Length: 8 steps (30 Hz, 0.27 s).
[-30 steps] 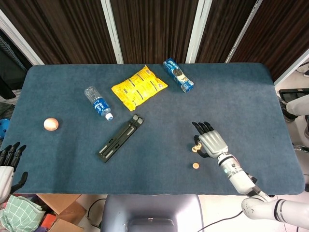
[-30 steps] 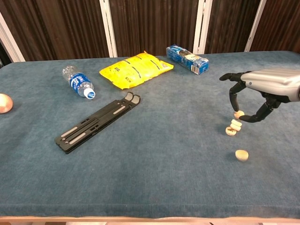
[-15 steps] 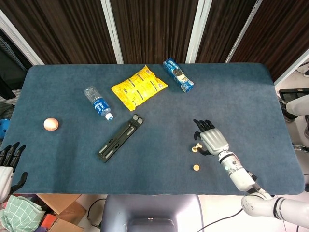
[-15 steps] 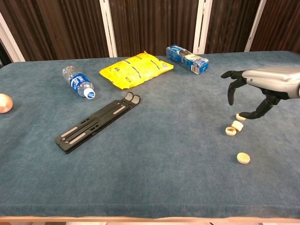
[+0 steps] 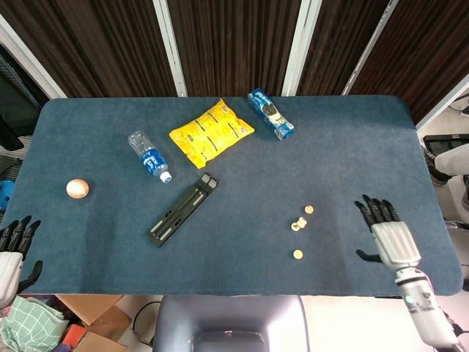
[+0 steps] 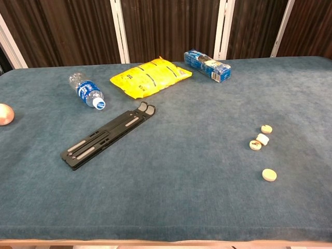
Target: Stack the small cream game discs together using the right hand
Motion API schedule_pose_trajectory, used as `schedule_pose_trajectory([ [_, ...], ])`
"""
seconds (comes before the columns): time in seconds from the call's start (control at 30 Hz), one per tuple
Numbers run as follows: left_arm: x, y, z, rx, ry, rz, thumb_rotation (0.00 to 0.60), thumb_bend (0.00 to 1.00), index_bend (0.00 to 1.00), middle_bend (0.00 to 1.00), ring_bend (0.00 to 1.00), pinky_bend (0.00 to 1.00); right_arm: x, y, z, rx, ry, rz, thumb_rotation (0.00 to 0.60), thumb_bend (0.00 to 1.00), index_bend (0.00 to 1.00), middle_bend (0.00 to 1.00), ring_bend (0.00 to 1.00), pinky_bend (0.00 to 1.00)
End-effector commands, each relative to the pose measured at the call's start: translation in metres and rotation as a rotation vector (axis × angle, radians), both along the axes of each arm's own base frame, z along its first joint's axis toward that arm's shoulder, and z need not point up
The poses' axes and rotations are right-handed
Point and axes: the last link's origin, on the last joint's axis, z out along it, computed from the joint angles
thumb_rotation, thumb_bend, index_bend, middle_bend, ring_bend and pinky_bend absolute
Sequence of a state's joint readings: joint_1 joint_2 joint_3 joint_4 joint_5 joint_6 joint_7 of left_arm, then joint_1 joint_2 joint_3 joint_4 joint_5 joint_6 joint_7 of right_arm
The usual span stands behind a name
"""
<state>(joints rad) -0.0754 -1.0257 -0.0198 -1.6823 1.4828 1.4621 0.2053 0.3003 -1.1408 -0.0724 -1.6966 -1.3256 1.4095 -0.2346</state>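
Several small cream discs lie on the blue cloth right of centre. One disc [image 5: 309,209] [image 6: 266,128] lies flat and alone at the back. Two discs [image 5: 297,224] [image 6: 258,141] touch each other, one leaning on the other. Nearest the front edge sits a lone disc [image 5: 297,254] [image 6: 268,175]. My right hand [image 5: 387,233] hovers to the right of the discs, fingers spread, holding nothing; the chest view does not show it. My left hand [image 5: 13,246] stays off the table's left front corner, fingers apart and empty.
A black folding stand [image 5: 184,209] lies left of centre. Behind it are a water bottle [image 5: 149,156], a yellow snack bag [image 5: 211,133] and a blue packet [image 5: 270,114]. An orange ball [image 5: 78,188] sits at the far left.
My right hand has let go and drawn back to the right, away from the discs, and left the chest view. The back disc now lies bare; the front disc settled flat.
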Motion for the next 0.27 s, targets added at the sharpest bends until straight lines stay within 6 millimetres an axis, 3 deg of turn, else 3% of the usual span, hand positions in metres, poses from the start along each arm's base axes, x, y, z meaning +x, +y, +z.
schedule_pose_trajectory([
  [0.03, -0.0017, 0.0031, -0.0045, -0.008, 0.009, 0.012, 0.600, 0.43, 0.01, 0.00, 0.00, 0.13, -0.0161, 0.0381, 0.0197, -0.114, 0.036, -0.027, 0.600, 0.27, 0.11, 0.00, 0.00, 0.00],
  [0.27, -0.0016, 0.0076, -0.0113, -0.015, 0.023, 0.014, 0.600, 0.43, 0.01, 0.00, 0.00, 0.13, -0.0198, 0.0389, 0.0277, -0.144, -0.009, -0.045, 0.600, 0.27, 0.11, 0.00, 0.00, 0.00],
])
